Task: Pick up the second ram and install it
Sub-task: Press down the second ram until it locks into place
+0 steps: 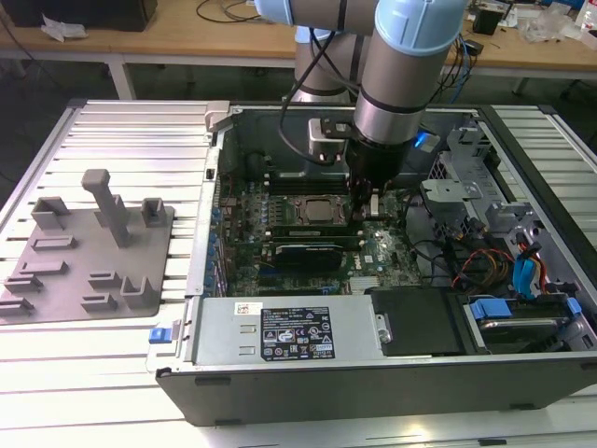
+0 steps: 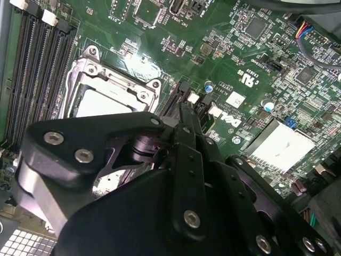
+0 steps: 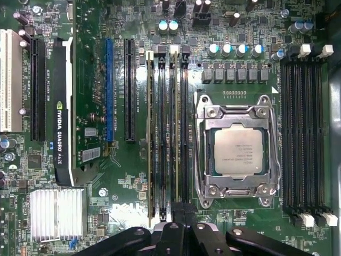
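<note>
My gripper [image 3: 176, 209] is clenched, tips together on the near end of the second ram [image 3: 176, 133]. I cannot tell whether they pinch its edge or only press on it. The stick stands upright in its slot, which I judge is why I bear straight down. Another stick [image 3: 151, 138] is in a slot two over. In the exterior view the processor socket [image 1: 317, 210] sits at nine o'clock of me, and the grey holder plate [image 1: 89, 247] lies well beyond it, outside the case.

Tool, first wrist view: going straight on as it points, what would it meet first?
Probably the second ram, standing on edge in the memory slots beside the CPU socket; the tool is over that stick's end. Whether a gap remains between them is unclear.
</note>
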Robot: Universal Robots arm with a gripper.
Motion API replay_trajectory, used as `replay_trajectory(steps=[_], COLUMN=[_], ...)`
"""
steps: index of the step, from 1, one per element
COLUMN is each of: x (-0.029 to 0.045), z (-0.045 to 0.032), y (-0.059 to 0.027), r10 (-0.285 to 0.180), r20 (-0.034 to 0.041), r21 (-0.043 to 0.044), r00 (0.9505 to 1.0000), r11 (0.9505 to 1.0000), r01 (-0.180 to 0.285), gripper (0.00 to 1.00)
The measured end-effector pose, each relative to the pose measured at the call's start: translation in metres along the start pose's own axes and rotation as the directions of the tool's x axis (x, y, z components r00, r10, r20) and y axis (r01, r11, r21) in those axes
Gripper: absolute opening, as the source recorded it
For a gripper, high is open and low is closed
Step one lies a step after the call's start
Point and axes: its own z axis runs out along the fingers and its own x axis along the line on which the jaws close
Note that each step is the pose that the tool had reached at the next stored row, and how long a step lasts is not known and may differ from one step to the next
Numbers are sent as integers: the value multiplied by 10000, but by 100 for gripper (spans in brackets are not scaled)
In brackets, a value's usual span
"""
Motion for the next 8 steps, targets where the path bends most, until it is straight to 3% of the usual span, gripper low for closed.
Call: replay_trajectory(steps=[4, 8], x=[0, -4], z=[8, -114], y=[0, 3], r10=[0, 1], r20=[2, -24], r21=[0, 1], r00=[10000, 10000], r11=[10000, 10000], r01=[0, -1], gripper=[8, 8])
